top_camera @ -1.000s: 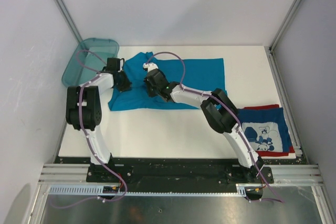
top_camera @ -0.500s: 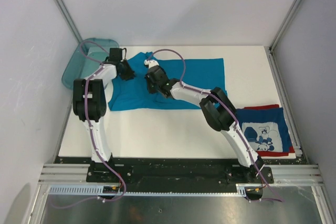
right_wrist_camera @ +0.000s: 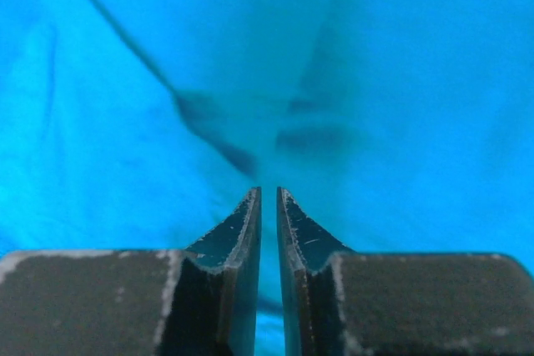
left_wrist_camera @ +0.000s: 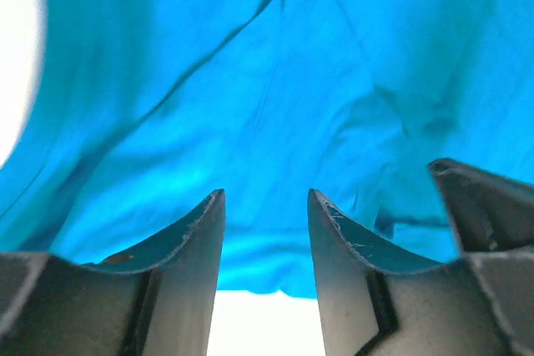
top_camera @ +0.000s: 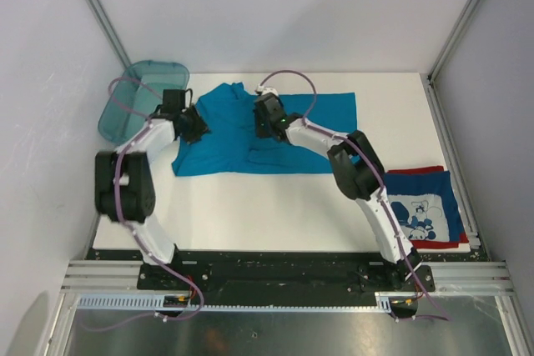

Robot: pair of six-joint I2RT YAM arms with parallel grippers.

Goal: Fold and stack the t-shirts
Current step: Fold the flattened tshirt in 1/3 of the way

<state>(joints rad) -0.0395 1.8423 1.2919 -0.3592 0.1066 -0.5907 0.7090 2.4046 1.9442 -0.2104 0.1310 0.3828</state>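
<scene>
Arm bases: two black-and-white arms stand bolted to the long aluminium rail (top_camera: pixel 284 277) at the near edge of the flat white table (top_camera: pixel 250 206). The left arm is on the left, and both reach away toward the far half.

Near right corner: the folded dark blue t-shirt with white cartoon print and red edge (top_camera: pixel 421 210) lies flat by the table's right border. It is a tidy rectangle with the print up and the red edge showing along its far side. It is well apart from both grippers.

Middle to far: the plain teal-blue short-sleeved t-shirt (top_camera: pixel 321 118) lies spread on the table, rumpled, its long side running left to right. One sleeve pokes out at the far left end. Its right end is close to the folded shirt.

Left gripper (left_wrist_camera: pixel 265 198): it sits low over the left part of the teal-blue shirt, close to its near hem. Its fingers (left_wrist_camera: pixel 196 239) stand apart with a clear gap and nothing between them. Through the gap I see cloth and a strip of white table.

Right gripper (right_wrist_camera: pixel 267 192): it is over the shirt's far middle, pointing down at creased cloth. Its fingers (right_wrist_camera: pixel 234 248) are drawn almost together, leaving only a thin slit. I cannot tell whether a pinch of cloth is caught there.

Far left corner: the translucent teal plastic bin with rounded corners (top_camera: pixel 154 72) sits near the shirt's sleeve end.
</scene>
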